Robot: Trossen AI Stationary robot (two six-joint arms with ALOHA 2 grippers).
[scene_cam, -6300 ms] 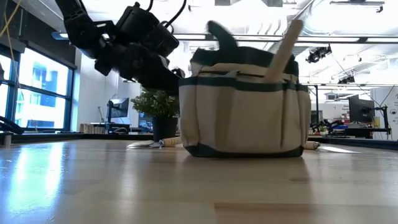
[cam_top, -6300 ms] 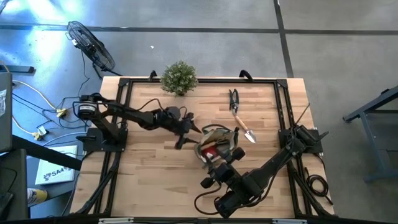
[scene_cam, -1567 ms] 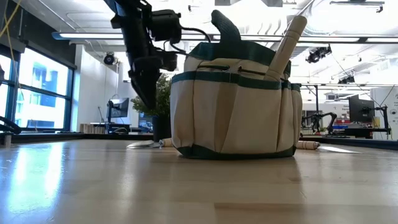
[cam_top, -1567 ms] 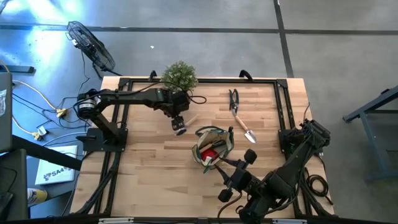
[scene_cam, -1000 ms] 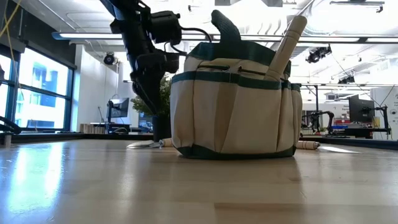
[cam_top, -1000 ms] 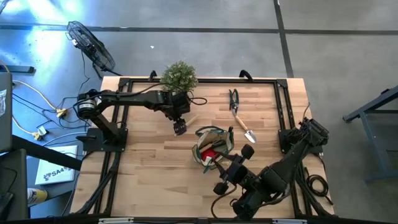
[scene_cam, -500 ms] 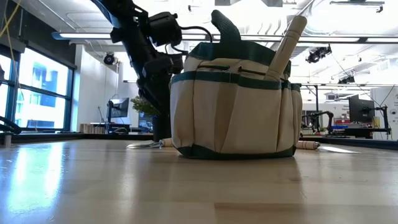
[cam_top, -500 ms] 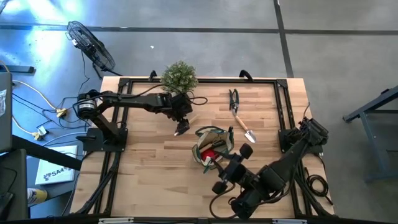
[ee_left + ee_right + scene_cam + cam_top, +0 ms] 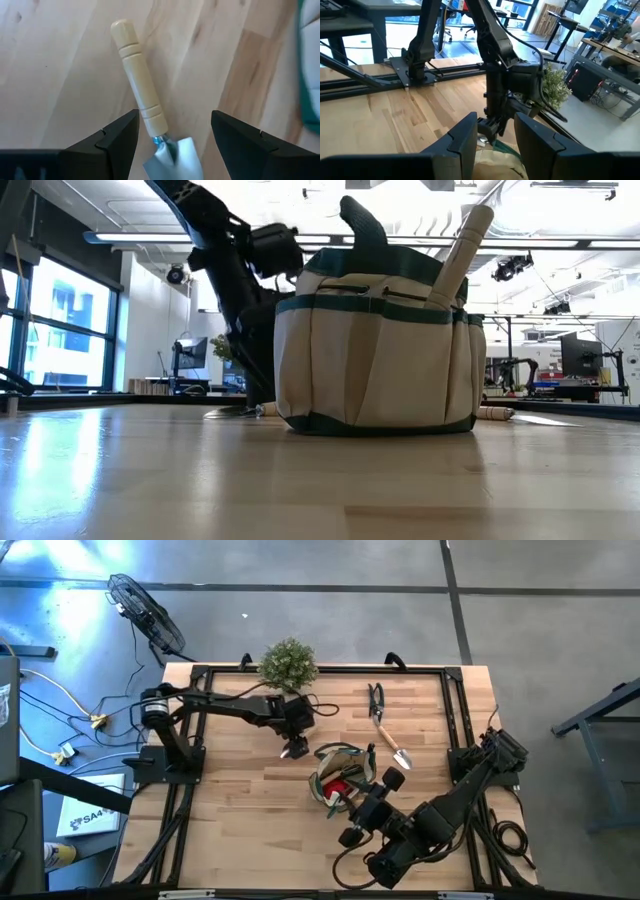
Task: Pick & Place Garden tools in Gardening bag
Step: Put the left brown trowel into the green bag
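Observation:
A wood-handled trowel point(image 9: 141, 90) lies flat on the table, left of the gardening bag point(image 9: 340, 775). My left gripper point(image 9: 172, 132) hangs just above it, pointing steeply down and open. Its fingers stand on either side of the spot where handle meets blade, touching nothing. The bag stands upright, with a green handle point(image 9: 360, 225) and a wooden handle point(image 9: 465, 250) sticking out of its mouth and a red piece point(image 9: 340, 783) inside. My right gripper point(image 9: 496, 132) hovers open above the bag's near right side.
Dark snips point(image 9: 376, 700) and a second wood-handled trowel point(image 9: 390, 745) lie on the table to the far right of the bag. A bushy potted plant point(image 9: 288, 664) stands at the far edge, close behind my left arm. Black frame rails point(image 9: 330, 670) run along the table's edges.
My left gripper has come down toward the trowel beside the bag, tipping more steeply downward and staying open. The bag has shifted slightly and the trowel has kept still.

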